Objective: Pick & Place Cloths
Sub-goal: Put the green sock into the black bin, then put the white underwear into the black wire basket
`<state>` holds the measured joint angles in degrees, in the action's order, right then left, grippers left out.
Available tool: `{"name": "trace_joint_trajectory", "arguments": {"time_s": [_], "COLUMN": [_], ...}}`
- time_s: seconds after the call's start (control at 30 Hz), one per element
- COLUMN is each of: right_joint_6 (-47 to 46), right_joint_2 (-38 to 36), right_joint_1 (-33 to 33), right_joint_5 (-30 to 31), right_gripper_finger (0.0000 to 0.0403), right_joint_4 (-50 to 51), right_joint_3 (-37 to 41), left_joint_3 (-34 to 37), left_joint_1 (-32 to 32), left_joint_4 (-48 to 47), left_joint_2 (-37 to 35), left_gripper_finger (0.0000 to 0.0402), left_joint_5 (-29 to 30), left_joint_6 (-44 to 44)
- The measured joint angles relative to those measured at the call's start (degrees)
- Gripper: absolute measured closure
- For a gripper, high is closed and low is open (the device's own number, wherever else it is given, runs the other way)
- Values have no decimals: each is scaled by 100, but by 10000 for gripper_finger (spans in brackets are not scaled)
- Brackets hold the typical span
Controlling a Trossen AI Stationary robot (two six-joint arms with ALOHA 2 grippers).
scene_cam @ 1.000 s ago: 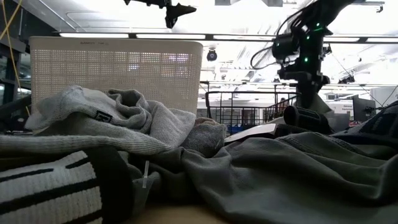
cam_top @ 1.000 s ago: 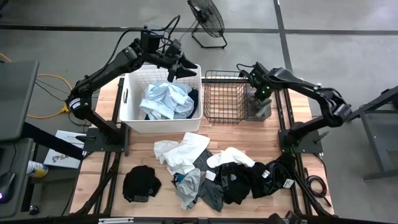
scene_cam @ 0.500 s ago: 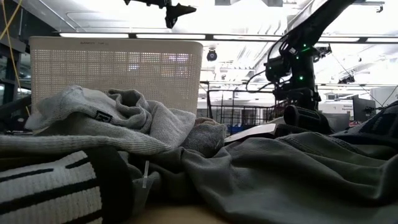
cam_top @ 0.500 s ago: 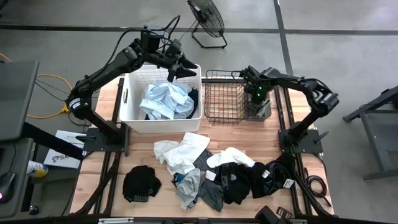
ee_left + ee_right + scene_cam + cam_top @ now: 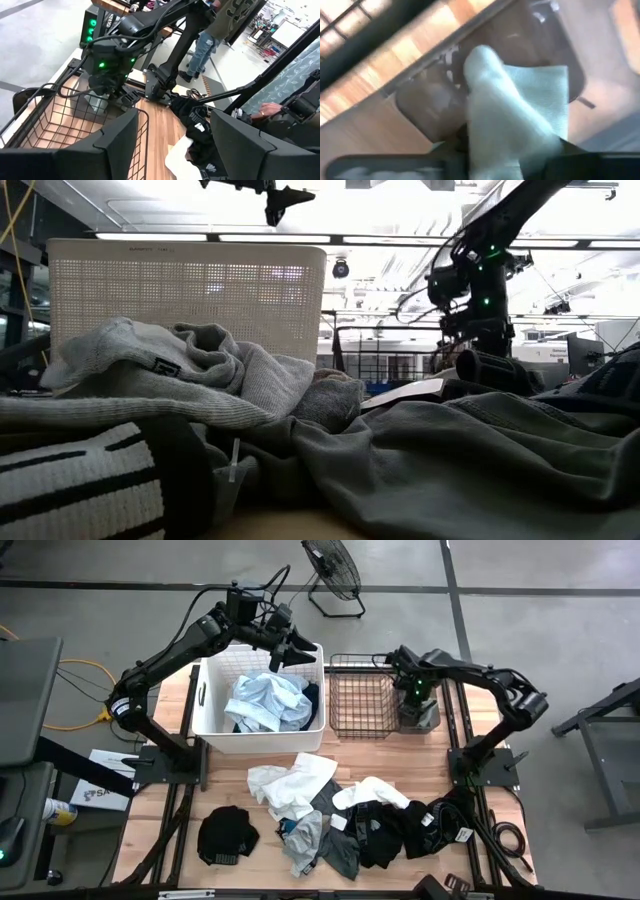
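Observation:
My right gripper (image 5: 413, 698) points down just right of the black wire basket (image 5: 362, 695), starting to open on a pale grey cloth (image 5: 427, 718) that is in the grey bin there. In the right wrist view the cloth (image 5: 512, 107) fills the gap between my fingers. My left gripper (image 5: 290, 648) hangs open and empty above the far right corner of the white tub (image 5: 208, 710), which holds a light blue cloth (image 5: 265, 700). More cloths lie on the near half of the table: white (image 5: 295, 785), black (image 5: 228, 835), grey (image 5: 305, 840) and dark ones (image 5: 400, 825). My right gripper has the grey cloth's raised bunch (image 5: 495, 135) between its two fingers, coming from above and pointing down. The rest of the cloth (image 5: 492, 370) hangs into the grey bin beside the basket. The gripper itself hides how many layers it has.
The wire basket stands right of the tub at the table's far side. A fan (image 5: 332, 570) stands on the floor beyond the table. A person (image 5: 205, 40) stands beyond the table's right side in the left wrist view. Bare wood shows between the tub and the cloth pile.
My right gripper has come down and a little toward the table's left, lowering the grey cloth it already held into the grey bin beside the wire basket.

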<state>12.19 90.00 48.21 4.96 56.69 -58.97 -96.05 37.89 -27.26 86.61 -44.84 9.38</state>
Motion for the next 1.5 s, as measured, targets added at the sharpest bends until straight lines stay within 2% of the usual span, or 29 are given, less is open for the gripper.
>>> {"name": "trace_joint_trajectory", "arguments": {"time_s": [0.23, 0.4, 0.53, 0.67, 0.77, 1.13, 1.33, 1.5], "right_joint_6": [-589, -1389, -2271, -2777, -3007, -3905, -4265, -4451], "right_joint_2": [-662, -1305, -1839, -2288, -2584, -3019, -3012, -3012], "right_joint_1": [-24, -27, -27, -96, -287, -1623, -2535, -3243], "right_joint_5": [6, -228, -1047, -1953, -2247, -2357, -2278, -2088], "right_gripper_finger": [198, 163, 159, 158, 158, 158, 158, 158], "right_joint_4": [-86, 99, 327, 610, 804, 1344, 1345, 1343], "right_joint_3": [1, 1, 1, 1, 1, 1, 1, 1], "left_joint_3": [0, 0, 0, 0, 0, 0, 0, 2], "left_joint_1": [0, 0, 0, 0, 0, 0, 0, -54], "left_joint_4": [-1, -1, -14, -20, -19, -177, -717, -1638], "left_joint_2": [0, 0, 0, 0, 0, 0, 0, -128], "left_gripper_finger": [161, 161, 161, 161, 161, 161, 161, 161], "left_joint_5": [0, 0, 0, 0, 0, 0, -91, -69], "left_joint_6": [19, 119, 138, 138, 138, 138, 109, -197]}}
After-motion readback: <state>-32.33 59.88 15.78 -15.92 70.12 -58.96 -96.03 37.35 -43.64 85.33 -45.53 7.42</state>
